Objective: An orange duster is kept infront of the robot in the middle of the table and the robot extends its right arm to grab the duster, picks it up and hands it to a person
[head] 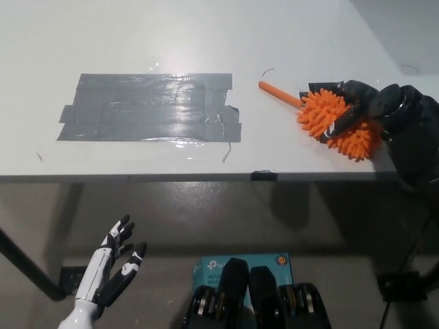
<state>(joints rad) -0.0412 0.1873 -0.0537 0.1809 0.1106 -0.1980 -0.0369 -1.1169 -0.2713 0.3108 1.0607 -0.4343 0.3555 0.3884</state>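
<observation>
Orange duster [328,113] under right hand's [370,103] fingers [341,118] on table [206,41]

The left hand [110,271], at seven o'clock in the head view, is white along its back and forearm, with slim segmented fingers in white plates, dark seams between them and black tips and undersides. The right hand [367,103], at three o'clock, is black with white patches on its fingers, with a glossy rounded wrist housing and a bulky matte black forearm behind it.
</observation>
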